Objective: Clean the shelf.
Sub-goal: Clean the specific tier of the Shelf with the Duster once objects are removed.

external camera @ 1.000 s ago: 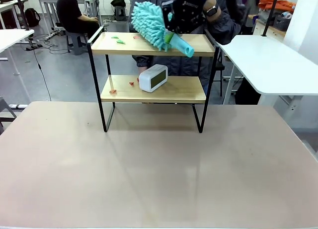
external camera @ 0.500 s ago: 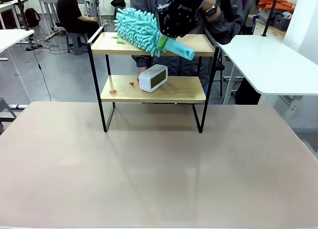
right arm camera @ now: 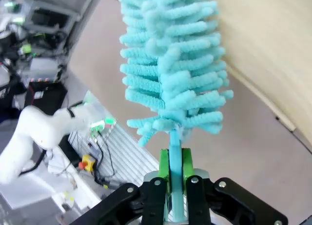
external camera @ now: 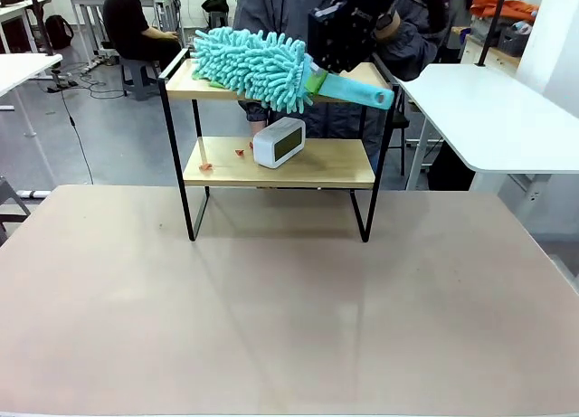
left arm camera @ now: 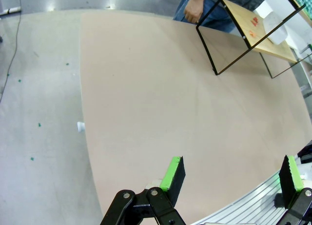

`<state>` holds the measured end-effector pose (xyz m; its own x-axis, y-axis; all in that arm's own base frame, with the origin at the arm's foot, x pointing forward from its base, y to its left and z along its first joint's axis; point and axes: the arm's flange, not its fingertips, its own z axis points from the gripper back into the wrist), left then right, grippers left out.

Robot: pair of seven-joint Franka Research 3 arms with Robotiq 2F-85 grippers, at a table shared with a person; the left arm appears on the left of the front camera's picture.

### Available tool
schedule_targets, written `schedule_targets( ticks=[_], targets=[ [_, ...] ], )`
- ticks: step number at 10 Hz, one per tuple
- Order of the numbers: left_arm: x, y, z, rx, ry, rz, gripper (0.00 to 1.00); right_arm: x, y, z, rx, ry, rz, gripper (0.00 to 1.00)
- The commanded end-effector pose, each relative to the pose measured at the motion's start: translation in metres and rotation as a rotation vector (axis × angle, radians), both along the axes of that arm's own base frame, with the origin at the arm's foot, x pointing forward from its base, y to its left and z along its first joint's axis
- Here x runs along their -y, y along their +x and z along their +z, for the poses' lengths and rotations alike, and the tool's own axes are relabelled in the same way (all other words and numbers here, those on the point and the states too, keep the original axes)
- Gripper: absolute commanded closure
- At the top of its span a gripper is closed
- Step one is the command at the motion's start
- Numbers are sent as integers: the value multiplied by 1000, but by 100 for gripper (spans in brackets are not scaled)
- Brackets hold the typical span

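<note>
The shelf [external camera: 276, 84] stands at the far side of the table, its two light boards in a black frame. A fluffy turquoise duster [external camera: 253, 64] lies across the left part of the top board, its handle [external camera: 357, 91] pointing right. My right gripper [external camera: 327, 67] is shut on that handle above the top board; in the right wrist view the duster [right arm camera: 173, 64] rises from the closed gripper [right arm camera: 175, 167] beside the board [right arm camera: 273, 44]. A white clock [external camera: 279, 141] and red scraps [external camera: 240, 151] sit on the lower board. My left gripper [left arm camera: 231, 173] hangs open over the table, far from the shelf [left arm camera: 253, 32].
A person [external camera: 412, 37] stands right behind the shelf, one hand [left arm camera: 194, 12] hanging near its leg. A white side table [external camera: 498, 118] is at the right. The brown table [external camera: 289, 308] stretches in front of the shelf. My left arm shows at the left of the right wrist view.
The duster has swung down and to the left across the top board, its head now flat over the left part. The green scraps seen there earlier are covered.
</note>
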<state>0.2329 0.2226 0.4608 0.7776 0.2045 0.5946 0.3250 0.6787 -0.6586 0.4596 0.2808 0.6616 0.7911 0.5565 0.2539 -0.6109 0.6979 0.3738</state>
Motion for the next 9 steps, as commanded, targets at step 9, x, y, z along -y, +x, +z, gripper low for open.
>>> schedule_targets(
  ticks=[9],
  targets=[
    [1, 1, 1, 32, -7, -8, 0, 157, -50, -1, -336, 394, 301, 100]
  ],
)
